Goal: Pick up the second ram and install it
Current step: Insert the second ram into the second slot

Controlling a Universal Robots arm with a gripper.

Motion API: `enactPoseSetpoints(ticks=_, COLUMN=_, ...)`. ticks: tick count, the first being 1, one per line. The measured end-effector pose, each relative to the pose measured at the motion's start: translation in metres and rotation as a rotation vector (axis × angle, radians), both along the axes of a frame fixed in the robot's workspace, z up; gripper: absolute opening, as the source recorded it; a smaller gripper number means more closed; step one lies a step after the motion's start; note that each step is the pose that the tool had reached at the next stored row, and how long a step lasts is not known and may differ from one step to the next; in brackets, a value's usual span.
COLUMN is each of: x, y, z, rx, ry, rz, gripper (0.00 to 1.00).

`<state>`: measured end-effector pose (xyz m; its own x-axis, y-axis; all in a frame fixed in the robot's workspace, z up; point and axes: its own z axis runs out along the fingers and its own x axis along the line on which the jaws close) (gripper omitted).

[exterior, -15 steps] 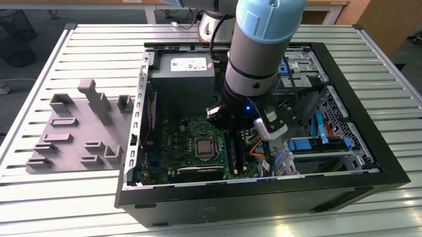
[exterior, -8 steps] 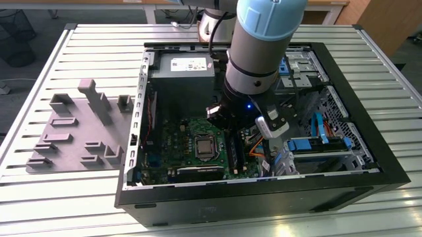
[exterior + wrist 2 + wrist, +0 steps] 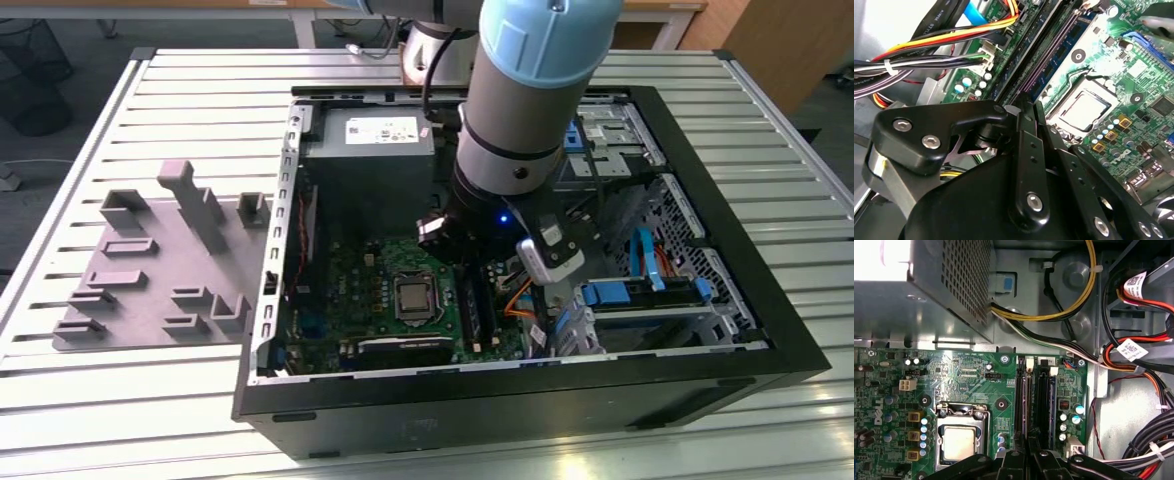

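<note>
A: where's the second ram [image 3: 1027,390]?

B: down in the slots. it stands on edge over the slot nearer the CPU socket [image 3: 959,440], running away from the wrist across the motherboard [image 3: 969,375]

A: gripper [image 3: 1029,442]?

B: clenched, fingers [image 3: 1016,460] pinched nearly together with the stick's near end running in between them. reads to me as gripping the stick, not just resting on it

A: seated?

B: can't tell. the latches at the far end are too small to judge from where I stand. I'd call it the install step: pick is done, stick is lined up with its slot, insertion in hand

A: neighbours?

B: the next slot [image 3: 1045,390] sits just beside it. cable bundle [image 3: 1154,440] is well apart, off the board edge. arm [image 3: 534,80] hangs straight down into the open case [image 3: 787,350]

A: what does seating need?

B: my guess: a straight push square to the board, even along the stick, notch matched to the slot key. any tilt and one end rides up while the other binds
</note>
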<state>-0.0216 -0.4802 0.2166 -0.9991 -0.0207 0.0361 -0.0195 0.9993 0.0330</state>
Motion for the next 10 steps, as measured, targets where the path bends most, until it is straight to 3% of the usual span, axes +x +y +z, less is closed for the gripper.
enactPoseSetpoints(ticks=10, x=0.0003, y=-0.0002, z=-0.0013, rx=-0.0001, ry=0.0026, rz=0.0, gripper=0.14)
